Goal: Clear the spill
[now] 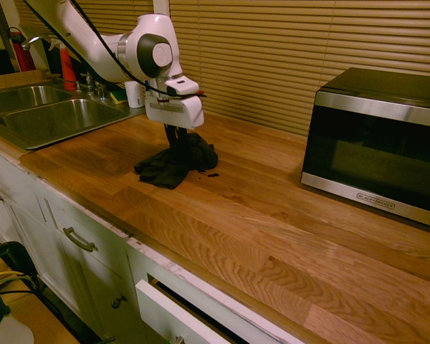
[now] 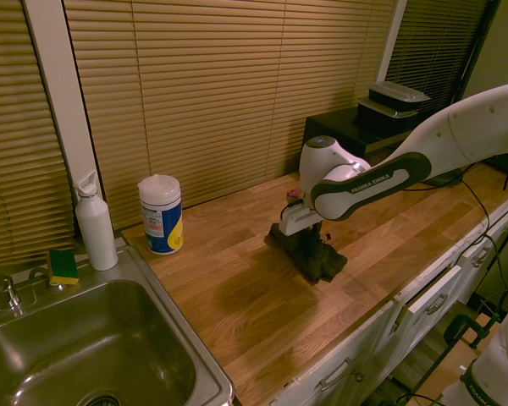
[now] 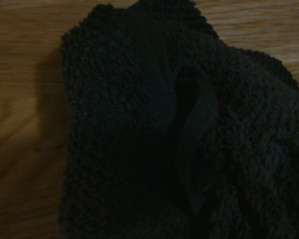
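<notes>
Your gripper was pinching the dark cloth, which lay bunched on the wooden counter, left of centre in the first exterior view. The spill showed as small dark specks just beside the cloth's lower-right edge there. Wiping seemed the step in hand: you needed to keep the cloth pressed flat, draw it rightward in that view over the specks, and avoid riding up on its folds, which could have smeared or missed some.
</notes>
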Robot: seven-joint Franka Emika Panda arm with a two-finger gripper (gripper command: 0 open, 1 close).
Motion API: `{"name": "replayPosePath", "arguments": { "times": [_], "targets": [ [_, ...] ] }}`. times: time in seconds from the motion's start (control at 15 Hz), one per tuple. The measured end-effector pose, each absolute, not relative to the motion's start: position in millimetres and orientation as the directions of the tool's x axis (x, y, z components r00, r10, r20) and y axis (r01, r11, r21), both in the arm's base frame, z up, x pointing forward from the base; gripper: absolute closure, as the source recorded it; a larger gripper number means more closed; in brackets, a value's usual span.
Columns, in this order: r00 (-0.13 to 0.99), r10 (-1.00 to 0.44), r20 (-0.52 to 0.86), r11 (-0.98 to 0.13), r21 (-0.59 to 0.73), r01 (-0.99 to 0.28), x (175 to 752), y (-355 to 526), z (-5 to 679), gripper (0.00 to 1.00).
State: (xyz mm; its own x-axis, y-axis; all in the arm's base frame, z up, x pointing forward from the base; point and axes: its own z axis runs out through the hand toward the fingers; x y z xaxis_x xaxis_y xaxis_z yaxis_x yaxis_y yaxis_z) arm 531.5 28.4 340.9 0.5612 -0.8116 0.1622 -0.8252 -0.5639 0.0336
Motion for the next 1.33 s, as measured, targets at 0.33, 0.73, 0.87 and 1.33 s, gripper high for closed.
{"name": "replayPosePath", "arguments": {
  "times": [0.33,0.73,0.87,1.33],
  "targets": [
    [0.526,-0.834,0.165,-0.529,0.024,-0.848,523.5,-27.7,340.4,1.0],
    [0.47,-0.874,0.123,-0.475,-0.014,-0.88,512.6,-113.7,340.3,1.0],
    [0.466,-0.878,0.109,-0.471,-0.026,-0.882,510.6,-123.8,339.9,1.0],
    [0.54,-0.829,0.144,-0.545,0.005,-0.838,515.0,-73.7,341.4,1.0]
  ]
}}
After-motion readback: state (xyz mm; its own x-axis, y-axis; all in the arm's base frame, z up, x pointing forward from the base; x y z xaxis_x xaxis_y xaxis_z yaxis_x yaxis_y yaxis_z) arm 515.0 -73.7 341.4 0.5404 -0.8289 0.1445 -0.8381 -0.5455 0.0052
